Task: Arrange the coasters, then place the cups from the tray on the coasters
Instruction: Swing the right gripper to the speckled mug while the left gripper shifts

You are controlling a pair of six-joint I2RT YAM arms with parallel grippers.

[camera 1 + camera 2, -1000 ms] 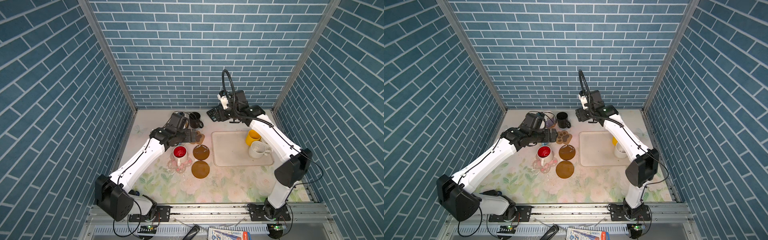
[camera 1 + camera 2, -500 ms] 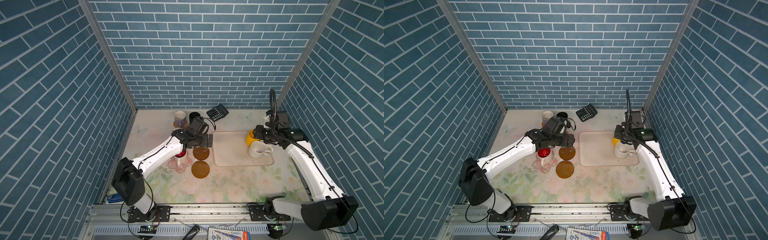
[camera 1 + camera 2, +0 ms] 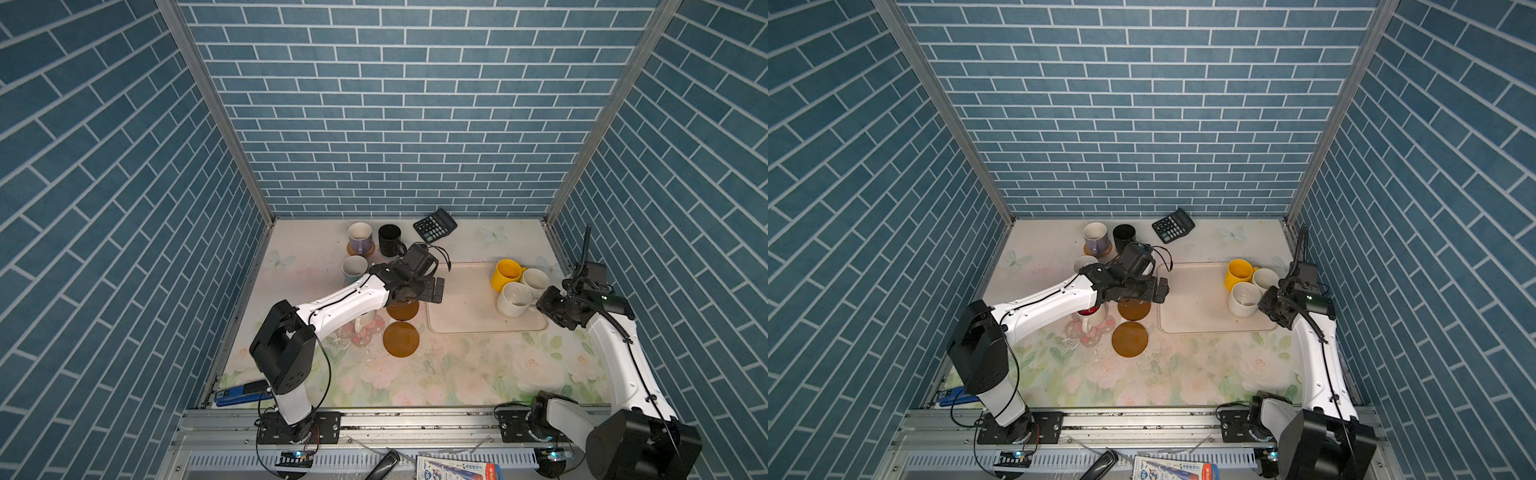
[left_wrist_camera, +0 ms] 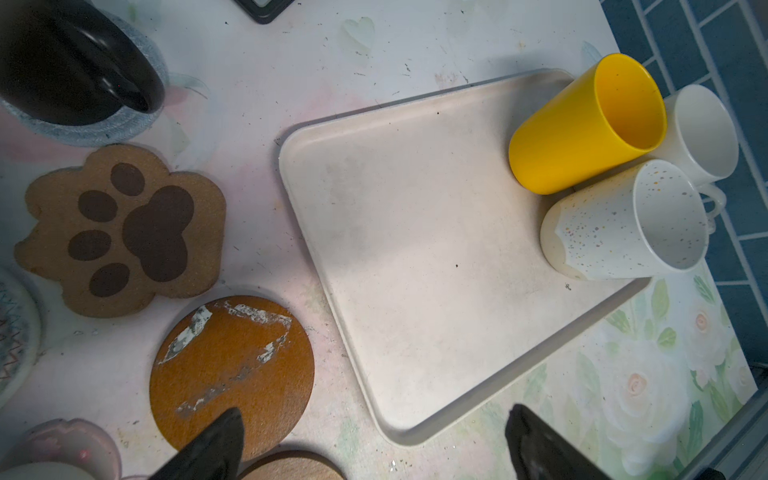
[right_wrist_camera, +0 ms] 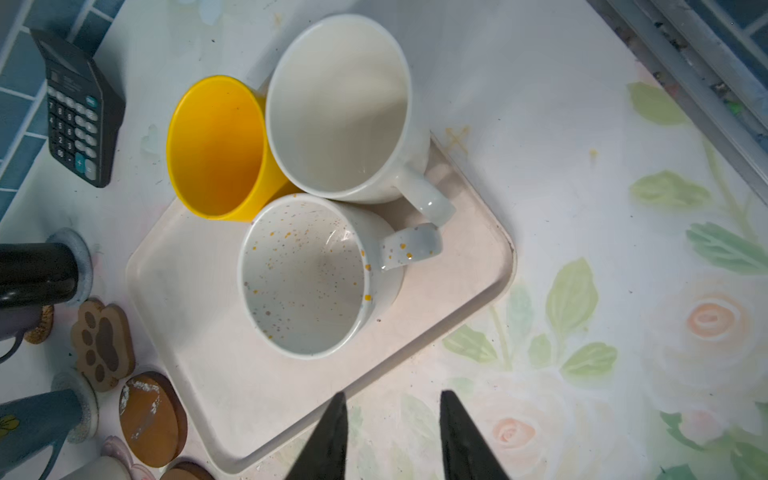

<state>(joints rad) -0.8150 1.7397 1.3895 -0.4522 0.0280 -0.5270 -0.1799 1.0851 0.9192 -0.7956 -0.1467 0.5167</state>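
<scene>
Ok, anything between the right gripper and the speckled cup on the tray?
Nothing visible. Between the right gripper and the speckled cup lies only bare tray and table. The white cup and yellow cup crowd the speckled one on its far side, not on the approach side.

The tray (image 4: 415, 249) is cream-pink. On it, the yellow cup (image 4: 573, 141) and the cream-white cup (image 4: 702, 129) are plain, and the speckled cup (image 4: 602, 232) is white with orange-brown flecks. Beside the tray, the paw coaster (image 4: 120, 232) is tan with dark brown pads, and the amber disc (image 4: 232, 365) is streaked white. The table cover (image 4: 648, 374) shows pale roses and green leaves.
</scene>
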